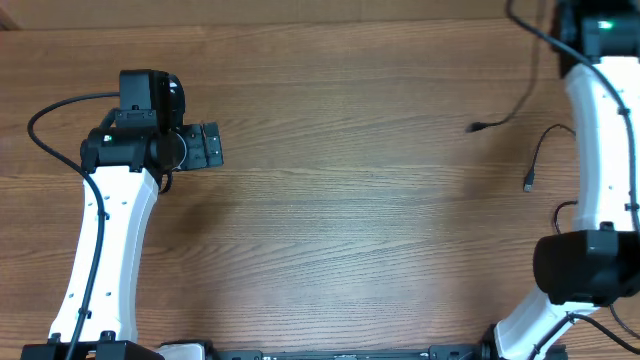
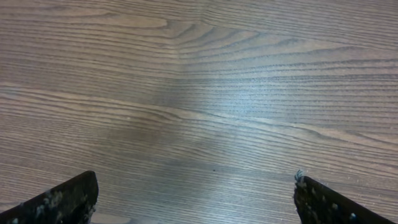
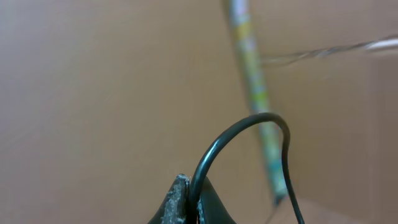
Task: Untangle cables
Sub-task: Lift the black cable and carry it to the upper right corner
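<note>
Thin black cables hang over the table's right side in the overhead view. One cable (image 1: 524, 88) ends in a small plug (image 1: 472, 127), and a second cable (image 1: 548, 142) ends in a plug (image 1: 528, 185). In the right wrist view my right gripper (image 3: 189, 185) is shut on a black cable (image 3: 219, 140), which arches up out of the fingers and drops on the right. The right arm (image 1: 598, 130) reaches to the top right corner, where its fingers do not show. My left gripper (image 1: 210, 145) is open over bare wood at the left, with nothing between its fingers (image 2: 68, 200).
The wooden table (image 1: 350, 220) fills the overhead view. A thick black wire (image 1: 55, 108) loops beside the left arm (image 1: 110, 230). Both arm bases stand at the front edge. Behind the held cable, the right wrist view shows blurred brown background, a coloured strip and a thin cord.
</note>
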Tool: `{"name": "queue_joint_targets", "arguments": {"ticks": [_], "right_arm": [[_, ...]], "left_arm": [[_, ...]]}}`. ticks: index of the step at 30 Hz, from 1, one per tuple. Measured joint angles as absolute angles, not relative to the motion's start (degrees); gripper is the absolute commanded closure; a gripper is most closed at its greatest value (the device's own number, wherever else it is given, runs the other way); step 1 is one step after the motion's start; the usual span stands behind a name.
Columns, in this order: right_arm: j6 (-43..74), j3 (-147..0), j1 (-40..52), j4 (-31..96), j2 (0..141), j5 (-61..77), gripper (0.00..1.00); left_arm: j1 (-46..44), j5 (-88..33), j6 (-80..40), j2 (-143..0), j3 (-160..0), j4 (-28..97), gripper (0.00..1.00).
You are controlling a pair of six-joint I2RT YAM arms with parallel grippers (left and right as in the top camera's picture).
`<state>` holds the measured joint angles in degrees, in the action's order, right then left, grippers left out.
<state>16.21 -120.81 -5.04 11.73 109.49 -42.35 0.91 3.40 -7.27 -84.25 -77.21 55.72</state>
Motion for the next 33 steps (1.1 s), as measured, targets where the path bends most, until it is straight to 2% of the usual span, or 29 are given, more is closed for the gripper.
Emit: {"name": "queue_joint_targets", "arguments": {"ticks": [8,19,33], "right_arm": [[17.6,-120.8,-13.1,6.0,109.5,-43.1,0.96],[21.9,-120.8,-13.5,6.2,110.2,-40.7,0.96],[22.5,-120.9,-15.6,22.2,121.2,-37.5,0.96]], "left_arm": [[0.9,3.4,-7.3,-84.2,-77.2,55.7,0.00],[0.9,3.4,-7.3,-84.2,-77.2,55.7,0.01],[0.9,3.4,-7.3,-84.2,-77.2,55.7,0.00]]}}
